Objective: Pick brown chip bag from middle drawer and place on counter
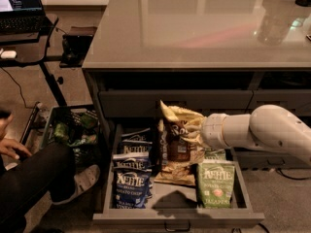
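My gripper [197, 132] is shut on the brown chip bag [177, 142], holding it by its cream-tan top and lifting it above the open middle drawer [177, 218]. The bag hangs upright, its lower end just over the drawer's contents. The white arm comes in from the right. The glossy grey counter [194, 25] lies above and behind the drawer.
Blue Kettle bags [131, 178] fill the drawer's left side; a green Kettle bag [215, 183] lies at the right. A person's leg and hand [29, 174] are at the left floor beside a basket [73, 127]. A black desk with laptop [22, 8] stands at upper left.
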Controlling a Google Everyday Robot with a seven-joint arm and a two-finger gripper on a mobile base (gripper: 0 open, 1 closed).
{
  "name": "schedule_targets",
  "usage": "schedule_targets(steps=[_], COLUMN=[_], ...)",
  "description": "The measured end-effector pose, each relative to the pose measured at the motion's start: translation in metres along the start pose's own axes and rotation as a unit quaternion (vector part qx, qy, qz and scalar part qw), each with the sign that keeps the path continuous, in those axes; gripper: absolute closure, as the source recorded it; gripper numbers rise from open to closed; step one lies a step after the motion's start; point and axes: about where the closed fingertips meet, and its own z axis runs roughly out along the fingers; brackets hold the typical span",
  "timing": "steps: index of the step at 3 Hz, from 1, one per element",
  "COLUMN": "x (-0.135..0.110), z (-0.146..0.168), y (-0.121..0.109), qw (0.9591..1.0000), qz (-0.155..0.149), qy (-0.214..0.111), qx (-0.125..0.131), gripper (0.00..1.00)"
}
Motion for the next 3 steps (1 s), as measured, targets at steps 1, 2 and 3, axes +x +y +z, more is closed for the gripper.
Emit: schedule_targets(steps=[1, 2, 3], x=[-0.022, -0.07, -0.126], z=[-0.01, -0.042, -0.082], y=[-0.015, -0.052, -0.093], qw=[0.9997, 0.9968, 0.9904], qz=[-0.023, -0.074, -0.124], qy=[-0.008, -0.016, -0.013], qx=[0.006, 0.027, 0.06], gripper=[1.0, 1.0, 1.0])
